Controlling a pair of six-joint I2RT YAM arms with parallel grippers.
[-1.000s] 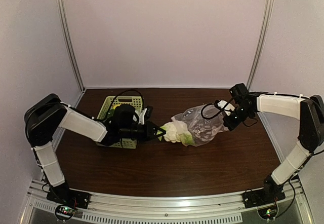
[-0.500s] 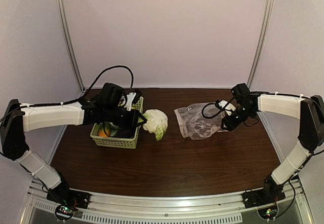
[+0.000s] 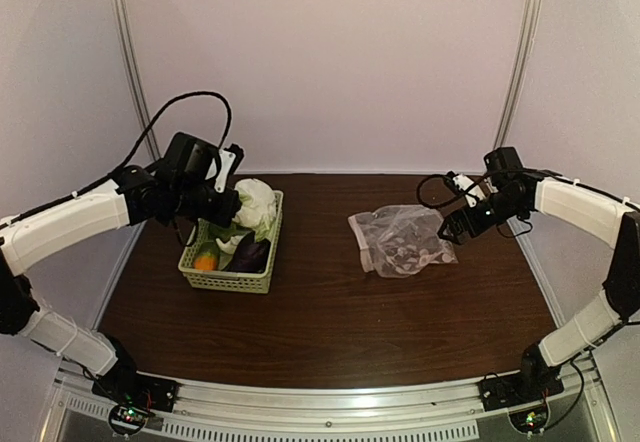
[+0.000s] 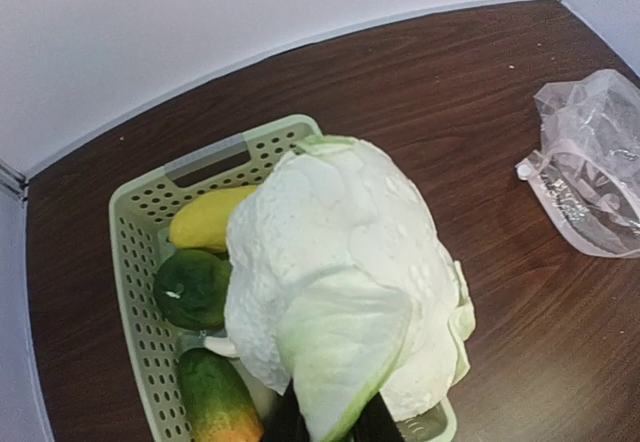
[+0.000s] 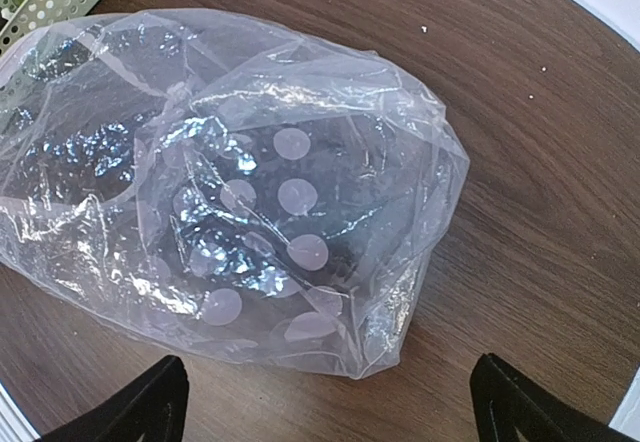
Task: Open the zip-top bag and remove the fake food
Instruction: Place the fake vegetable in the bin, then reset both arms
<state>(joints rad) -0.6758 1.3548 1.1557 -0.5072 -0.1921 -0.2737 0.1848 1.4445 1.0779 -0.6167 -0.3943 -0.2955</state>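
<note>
The zip-top bag [image 3: 403, 242] lies slack on the table right of centre, clear with pale round spots [image 5: 250, 192], and no food shows inside it. My right gripper [image 3: 457, 230] is open just beyond the bag's right corner, its two dark fingertips [image 5: 160, 402] wide apart on either side of that corner [image 5: 328, 387], touching nothing. My left gripper [image 3: 232, 205] is shut on a leaf of a white fake-food cauliflower [image 4: 340, 262], held above the right end of the basket [image 3: 228, 282]. Only the finger bases [image 4: 290, 427] show under the leaf.
The pale green lattice basket [image 4: 130, 262] at the left holds a yellow piece [image 4: 205, 217], a dark green piece [image 4: 192, 287], a green-orange piece [image 4: 215, 402] and a purple eggplant [image 3: 252, 254]. The enclosure's walls stand close behind and at both sides.
My left gripper carried the cauliflower out of the bag, leftward and up, to above the basket. My right gripper let go of the bag, opened wide and drew back; the bag sank flat.
</note>
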